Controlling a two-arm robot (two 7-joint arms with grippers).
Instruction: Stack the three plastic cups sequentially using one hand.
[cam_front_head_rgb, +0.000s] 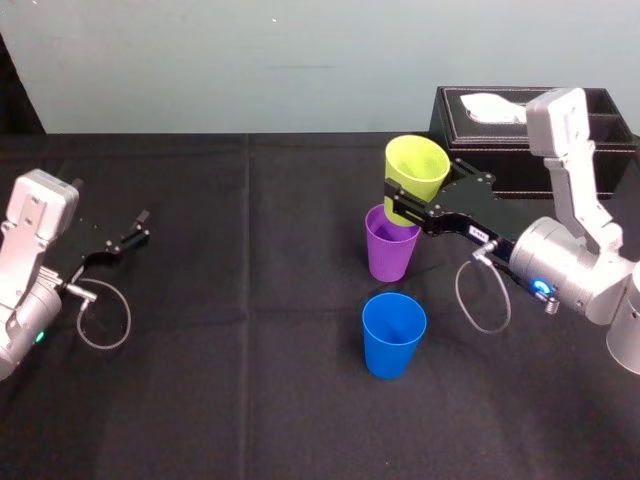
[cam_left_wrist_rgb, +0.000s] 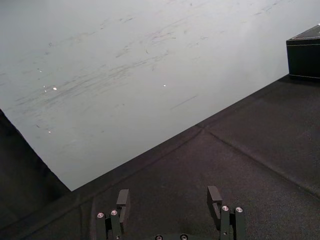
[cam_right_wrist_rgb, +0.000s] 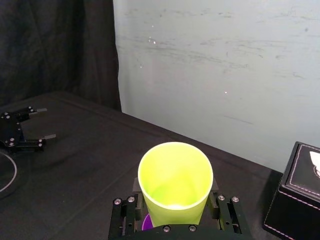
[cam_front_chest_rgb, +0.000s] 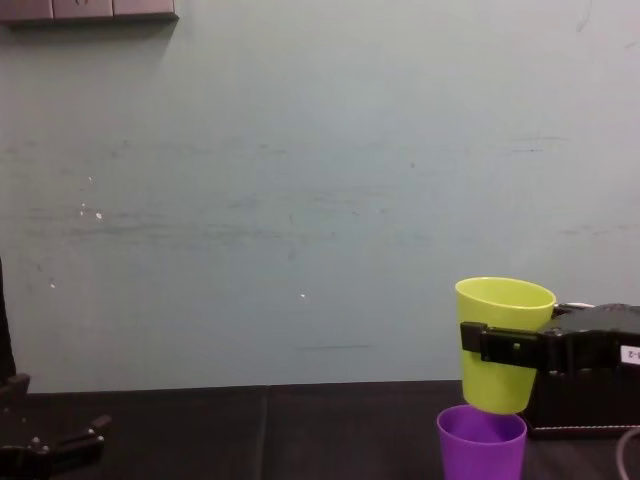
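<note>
My right gripper (cam_front_head_rgb: 403, 205) is shut on the yellow-green cup (cam_front_head_rgb: 416, 168), one finger on each side of the whole cup. It holds this cup slightly tilted over the purple cup (cam_front_head_rgb: 390, 252), which stands upright on the black cloth. In the chest view the yellow-green cup (cam_front_chest_rgb: 503, 330) has its base right at the mouth of the purple cup (cam_front_chest_rgb: 481, 445). The right wrist view looks into the yellow-green cup (cam_right_wrist_rgb: 175, 180), with a purple sliver (cam_right_wrist_rgb: 146, 223) under it. The blue cup (cam_front_head_rgb: 393, 335) stands alone, nearer to me. My left gripper (cam_front_head_rgb: 135, 228) rests open at the far left.
A black tissue box (cam_front_head_rgb: 500, 130) stands at the back right, just behind my right arm, and shows again as the tissue box (cam_right_wrist_rgb: 300, 195) from the right wrist. Black cloth (cam_front_head_rgb: 250, 330) covers the table, and a pale wall rises behind it. The open left gripper (cam_left_wrist_rgb: 168, 197) has nothing between its fingers.
</note>
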